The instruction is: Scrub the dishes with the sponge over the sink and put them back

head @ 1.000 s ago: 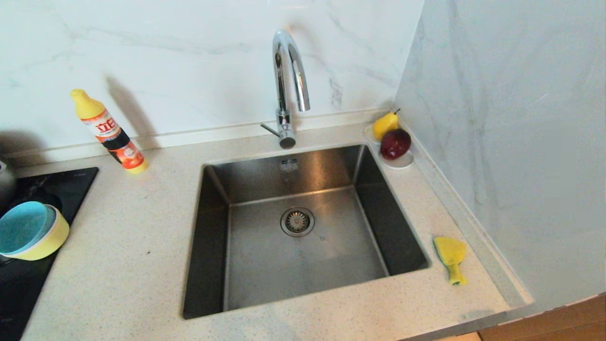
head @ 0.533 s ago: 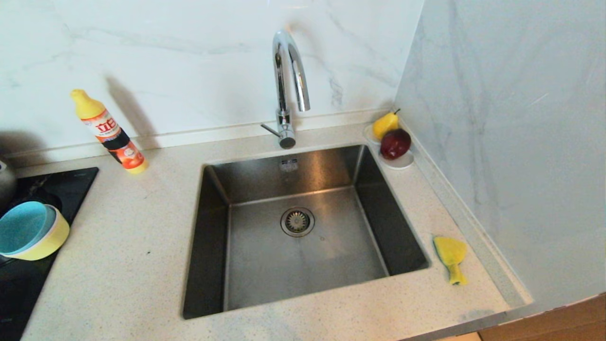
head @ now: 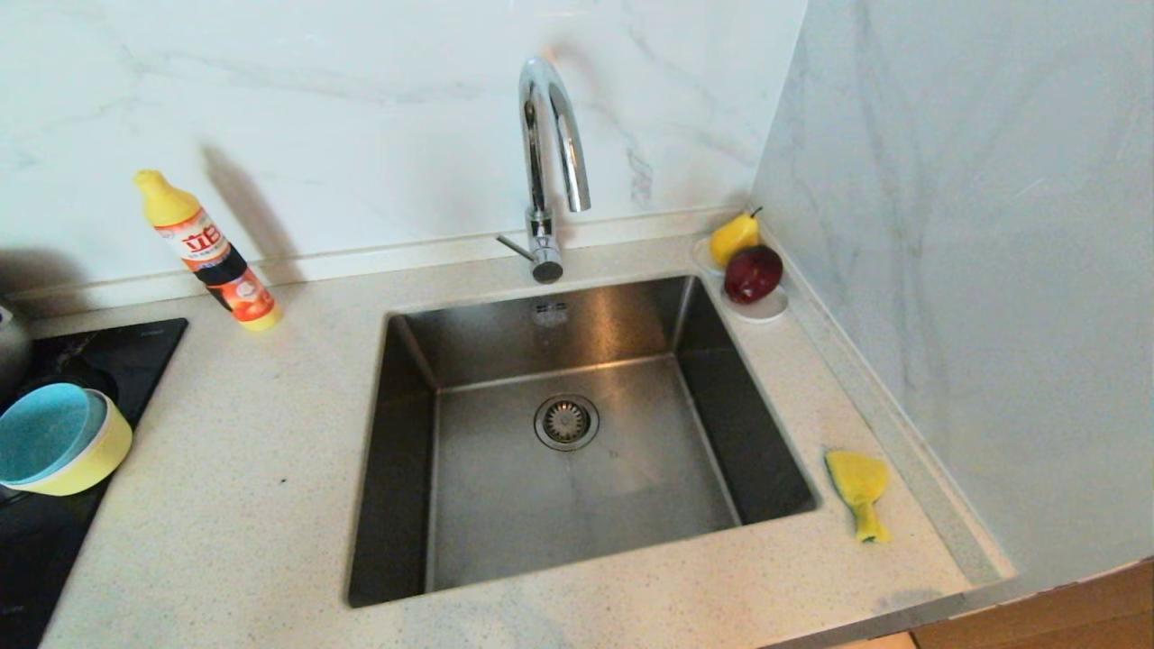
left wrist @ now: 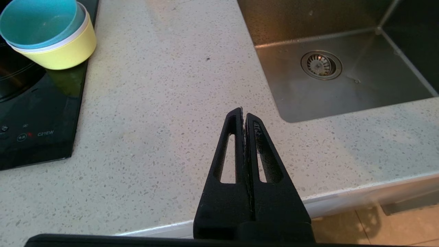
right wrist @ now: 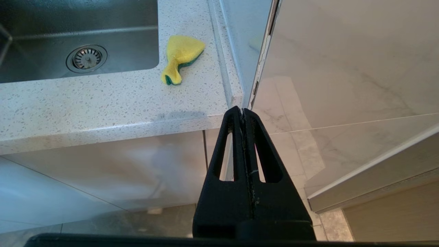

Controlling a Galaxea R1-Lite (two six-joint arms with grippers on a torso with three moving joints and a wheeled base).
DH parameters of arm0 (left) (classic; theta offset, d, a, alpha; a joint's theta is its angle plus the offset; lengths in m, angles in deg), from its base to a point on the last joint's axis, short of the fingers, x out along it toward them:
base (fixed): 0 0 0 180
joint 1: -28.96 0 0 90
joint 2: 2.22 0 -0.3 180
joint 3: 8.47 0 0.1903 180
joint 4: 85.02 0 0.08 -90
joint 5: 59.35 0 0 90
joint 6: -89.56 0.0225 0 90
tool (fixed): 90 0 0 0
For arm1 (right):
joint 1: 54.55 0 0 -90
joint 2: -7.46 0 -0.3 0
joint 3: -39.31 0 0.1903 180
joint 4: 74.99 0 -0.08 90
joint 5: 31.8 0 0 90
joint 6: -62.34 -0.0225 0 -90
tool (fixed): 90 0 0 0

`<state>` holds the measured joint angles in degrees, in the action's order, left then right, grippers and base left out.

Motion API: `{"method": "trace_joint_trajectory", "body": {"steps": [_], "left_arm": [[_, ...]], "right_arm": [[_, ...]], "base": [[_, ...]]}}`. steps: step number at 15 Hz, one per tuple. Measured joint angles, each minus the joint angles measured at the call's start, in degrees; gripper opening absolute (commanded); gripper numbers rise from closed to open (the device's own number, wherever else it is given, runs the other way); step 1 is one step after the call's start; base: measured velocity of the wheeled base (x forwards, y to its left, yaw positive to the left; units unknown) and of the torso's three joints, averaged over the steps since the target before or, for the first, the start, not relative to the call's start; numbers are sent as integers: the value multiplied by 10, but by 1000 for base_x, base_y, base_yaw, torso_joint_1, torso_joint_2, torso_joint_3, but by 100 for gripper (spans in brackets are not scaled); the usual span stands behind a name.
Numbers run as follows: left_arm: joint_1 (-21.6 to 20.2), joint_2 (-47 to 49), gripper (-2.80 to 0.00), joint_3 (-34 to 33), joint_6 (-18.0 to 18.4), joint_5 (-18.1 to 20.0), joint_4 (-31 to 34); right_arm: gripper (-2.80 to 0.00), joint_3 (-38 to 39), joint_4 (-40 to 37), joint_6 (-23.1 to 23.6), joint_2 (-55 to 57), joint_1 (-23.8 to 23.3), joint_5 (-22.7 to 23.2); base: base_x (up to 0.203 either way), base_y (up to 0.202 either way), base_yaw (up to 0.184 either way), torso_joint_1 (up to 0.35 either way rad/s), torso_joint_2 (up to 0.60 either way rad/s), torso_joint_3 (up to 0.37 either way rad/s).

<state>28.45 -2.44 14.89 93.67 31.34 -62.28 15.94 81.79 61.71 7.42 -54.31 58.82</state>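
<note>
With both grippers clenched empty, left gripper (left wrist: 244, 113) over the counter, right gripper (right wrist: 243, 111) off its front edge, open yours before reaching the nested yellow-and-blue plastic bowls (head: 56, 442) on the black hob left of the steel sink (head: 577, 505); the yellow fan-shaped sponge (head: 857, 488) lies right of it.

A pale speckled stone countertop (head: 270, 469) fills the lower frame, the sink (head: 577, 505) sunk into its centre; at right of centre lies the sponge (head: 857, 487), flat, near the sink's edge; at upper left a detergent bottle (head: 206, 251) leans; at upper right a white saucer (head: 764, 308) carries fruit; at far left a black hob (head: 54, 541) is set in.
</note>
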Motion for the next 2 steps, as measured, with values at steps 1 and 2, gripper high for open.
{"method": "trace_joint_trajectory", "body": {"steps": [1, 2], "left_arm": [[0, 0, -280, 0, 0, 0, 0], [0, 0, -280, 0, 0, 0, 0]], "right_arm": [[-280, 0, 0, 1, 0, 0, 0], [-280, 0, 0, 1, 0, 0, 0]], "base": [[0, 0, 0, 0, 0, 0], [0, 0, 0, 0, 0, 0]]}}
